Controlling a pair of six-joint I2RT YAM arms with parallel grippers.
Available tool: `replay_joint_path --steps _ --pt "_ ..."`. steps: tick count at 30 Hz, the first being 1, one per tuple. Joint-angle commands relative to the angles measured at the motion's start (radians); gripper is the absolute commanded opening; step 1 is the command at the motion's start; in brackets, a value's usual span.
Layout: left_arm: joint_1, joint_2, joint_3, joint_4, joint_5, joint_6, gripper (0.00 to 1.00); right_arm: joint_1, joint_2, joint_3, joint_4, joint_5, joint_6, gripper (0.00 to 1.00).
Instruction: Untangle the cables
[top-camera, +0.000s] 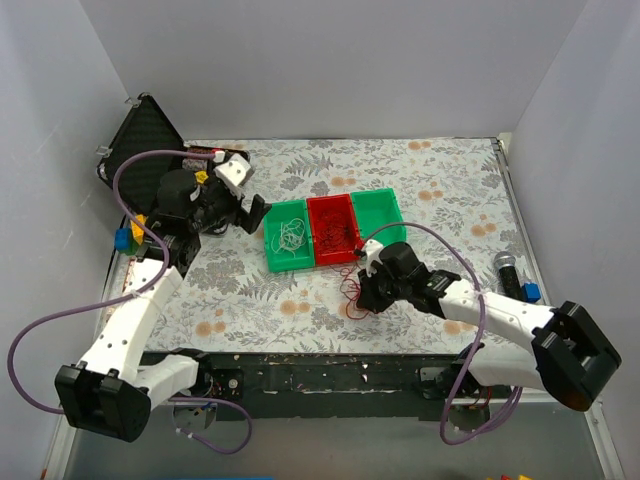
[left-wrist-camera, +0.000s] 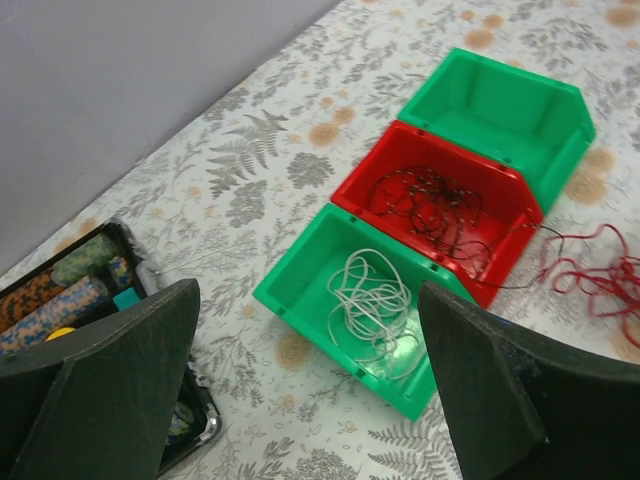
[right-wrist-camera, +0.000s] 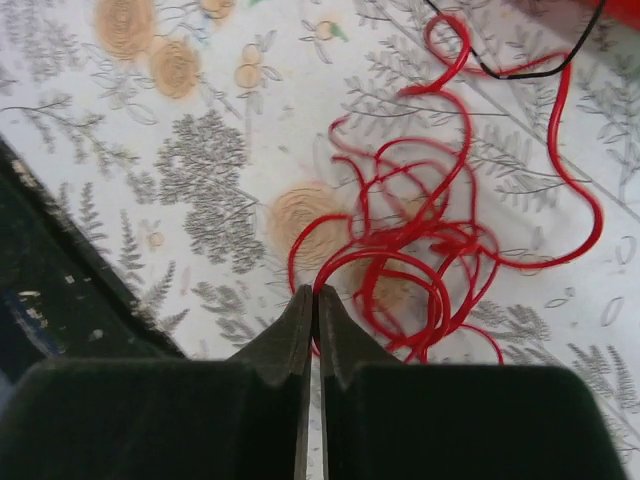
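A loose tangle of thin red cable (right-wrist-camera: 420, 250) lies on the floral cloth in front of the bins; it also shows in the top view (top-camera: 352, 285). A black strand (right-wrist-camera: 520, 72) runs from it toward the red bin. My right gripper (right-wrist-camera: 316, 292) is shut, its tips pinching a red loop at the tangle's near edge. The red bin (left-wrist-camera: 440, 210) holds black cable. The near green bin (left-wrist-camera: 370, 310) holds white cable. My left gripper (left-wrist-camera: 310, 400) is open and empty, hovering left of the bins.
A third green bin (left-wrist-camera: 505, 110) stands empty beside the red one. A black open case (top-camera: 145, 135) with small items sits at the far left. A microphone (top-camera: 508, 270) lies at the right. The table's dark front edge (right-wrist-camera: 60, 260) is close to the red tangle.
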Motion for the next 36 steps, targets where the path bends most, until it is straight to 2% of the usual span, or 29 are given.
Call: replay_joint_path --steps 1,7,11,14,16,20,24,29,36 --pt "-0.055 -0.046 -0.038 -0.049 0.098 0.075 0.91 0.051 -0.124 0.039 0.043 -0.15 -0.062 0.01" --pt "-0.152 -0.028 -0.054 -0.067 0.142 0.098 0.91 0.066 -0.333 0.088 0.017 -0.365 -0.105 0.01" --pt "-0.202 -0.012 -0.04 -0.109 0.207 0.11 0.92 0.066 -0.41 0.156 -0.032 -0.39 -0.133 0.01" --pt "-0.231 -0.012 -0.016 -0.129 0.294 0.11 0.97 0.066 -0.414 0.223 -0.066 -0.378 -0.157 0.01" --pt "-0.245 -0.014 0.007 -0.129 0.377 0.069 0.98 0.066 -0.399 0.257 -0.066 -0.387 -0.168 0.01" --pt "-0.264 0.008 0.07 -0.086 0.55 -0.138 0.98 0.066 -0.353 0.303 -0.028 -0.424 -0.177 0.01" --pt "-0.29 0.023 0.081 0.002 0.619 -0.28 0.98 0.066 -0.295 0.334 0.047 -0.493 -0.147 0.01" --pt "-0.33 0.023 0.063 -0.02 0.653 -0.241 0.98 0.066 -0.238 0.344 0.138 -0.548 -0.113 0.01" --pt "-0.362 0.012 0.025 -0.129 0.646 -0.059 0.98 0.066 -0.204 0.375 0.175 -0.583 -0.095 0.01"
